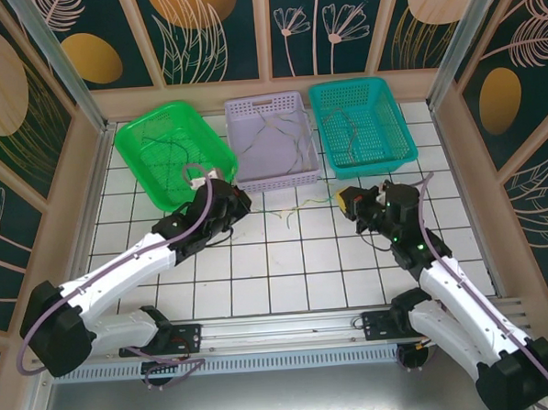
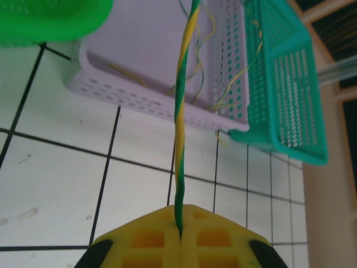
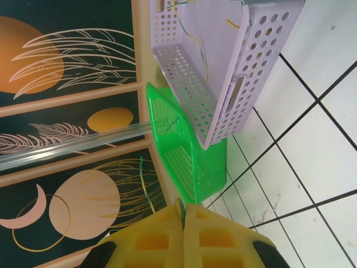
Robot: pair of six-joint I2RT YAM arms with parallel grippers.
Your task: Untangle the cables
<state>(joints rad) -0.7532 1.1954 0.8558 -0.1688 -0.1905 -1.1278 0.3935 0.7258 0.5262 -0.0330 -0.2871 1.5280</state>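
A twisted yellow-and-green cable pair [image 2: 179, 106] runs straight up from my left gripper [image 2: 180, 224], which is shut on it, toward the lavender basket [image 2: 162, 50]. From above, the thin cable [image 1: 297, 206] spans the tiles between my left gripper [image 1: 240, 205] and my right gripper [image 1: 345, 201]. My right gripper [image 3: 183, 215] is shut on a short green-and-yellow cable end [image 3: 181, 207]. A loose thin strand [image 3: 144, 185] trails off to its left. More thin wires lie inside the lavender basket [image 1: 270, 136] and the teal basket [image 1: 357, 123].
Three baskets stand in a row at the back: green [image 1: 170, 151], lavender, teal. Wooden frame walls [image 1: 88, 160] close in the white tiled table [image 1: 287, 269] on the sides and back. An aluminium rail [image 1: 290, 328] runs along the near edge by the arm bases.
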